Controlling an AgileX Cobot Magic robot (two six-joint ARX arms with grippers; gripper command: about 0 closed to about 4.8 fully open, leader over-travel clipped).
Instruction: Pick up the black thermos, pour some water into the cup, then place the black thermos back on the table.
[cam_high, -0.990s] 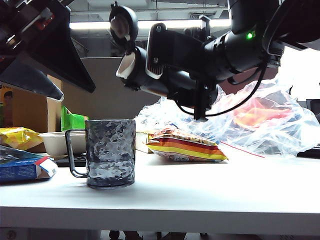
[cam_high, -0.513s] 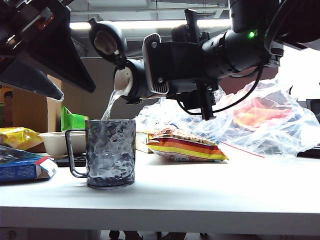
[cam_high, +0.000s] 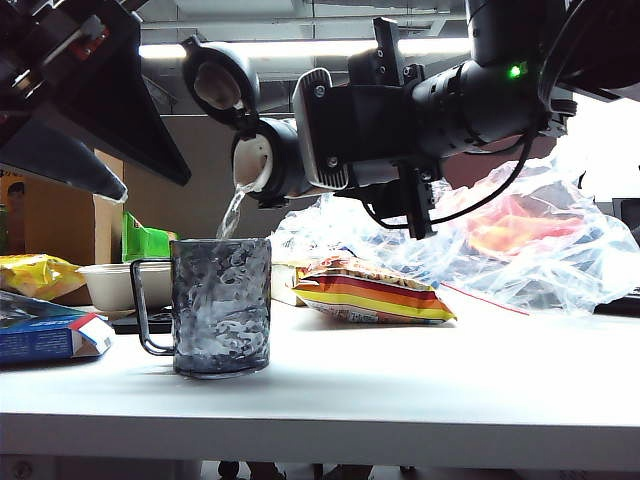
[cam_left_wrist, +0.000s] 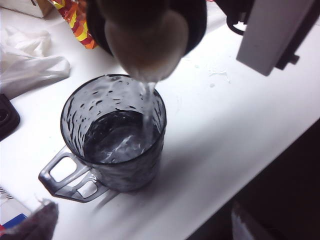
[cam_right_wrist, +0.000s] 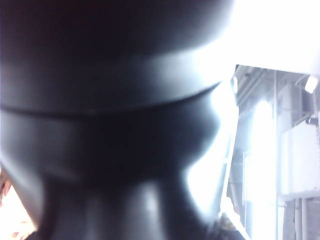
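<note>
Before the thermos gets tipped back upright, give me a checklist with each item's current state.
1. Right gripper holds the black thermos firmly: ok, it is clamped around the body, thermos roughly level.
2. Stream lands inside the cup: ok, water falls from the spout into its mouth.
3. Water level below the cup's rim: ok, the left wrist view shows it partly filled.
4. Cup upright on the table: ok.
5. Flip lid clear of the stream: ok, hinged open above the spout.
6. Left gripper out of the way: ok, it is clear of the cup and the stream; its camera looks down on the cup.
</note>
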